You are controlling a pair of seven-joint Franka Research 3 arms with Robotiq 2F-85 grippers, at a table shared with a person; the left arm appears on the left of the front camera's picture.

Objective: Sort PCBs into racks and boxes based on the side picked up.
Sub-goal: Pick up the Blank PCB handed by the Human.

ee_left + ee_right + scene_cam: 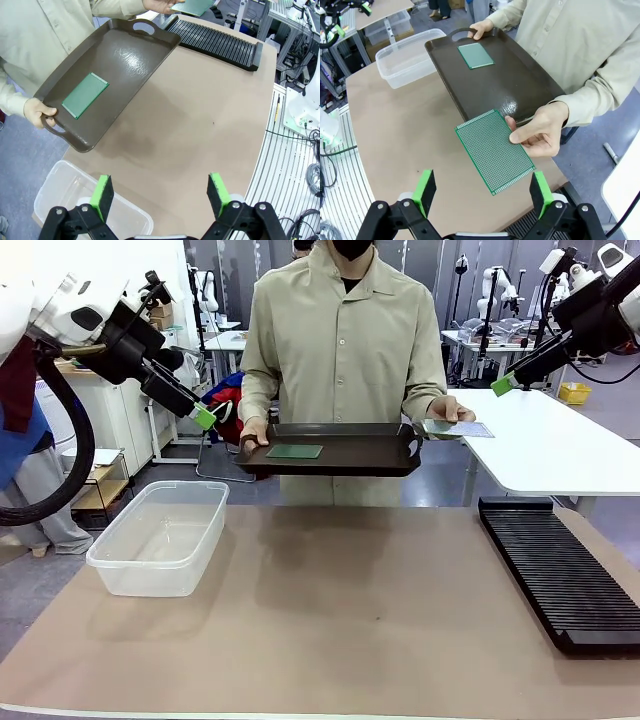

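A person at the far side holds a dark brown tray (380,462) with one hand; a green PCB (295,451) lies flat on it, the same PCB (85,95) (475,55) showing in both wrist views. The person's other hand (540,129) holds out a second PCB (494,150) (457,428) beside the tray. My right gripper (482,189) hovers open just above that board. My left gripper (161,192) is open, raised above the clear box (162,534) at the table's left. The black rack (560,565) lies along the right side.
A brown mat (340,620) covers the table between box and rack. A white table (560,445) stands behind at the right. Cables and an aluminium frame (295,165) run beside the table edge.
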